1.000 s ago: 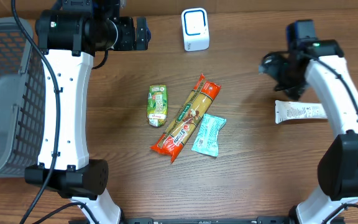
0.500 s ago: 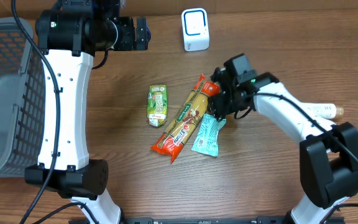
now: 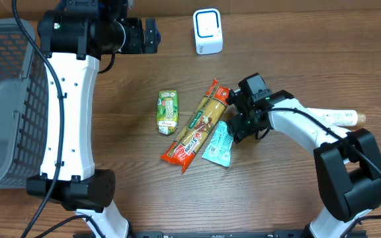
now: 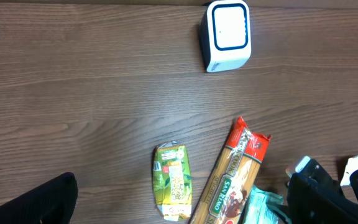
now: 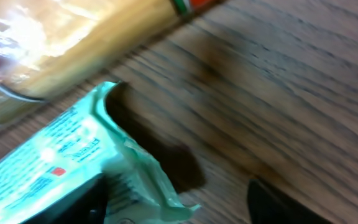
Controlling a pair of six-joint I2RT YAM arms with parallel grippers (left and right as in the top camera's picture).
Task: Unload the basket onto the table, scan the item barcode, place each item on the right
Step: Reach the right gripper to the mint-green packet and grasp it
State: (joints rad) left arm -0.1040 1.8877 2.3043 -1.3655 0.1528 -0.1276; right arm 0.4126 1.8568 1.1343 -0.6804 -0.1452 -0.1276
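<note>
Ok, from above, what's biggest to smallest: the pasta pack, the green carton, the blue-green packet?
1. pasta pack, biggest.
2 and 3. green carton and blue-green packet look about alike; the right gripper covers the packet's corner, so I can't rank them.

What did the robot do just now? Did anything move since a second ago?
The right gripper swung in from the right side of the table to the teal snack packet. Its jaws now stand open around the packet's upper end, and the packet has slid slightly left. Nothing is gripped yet. The spaghetti pack, green pouch, white scanner and left gripper stayed put.
</note>
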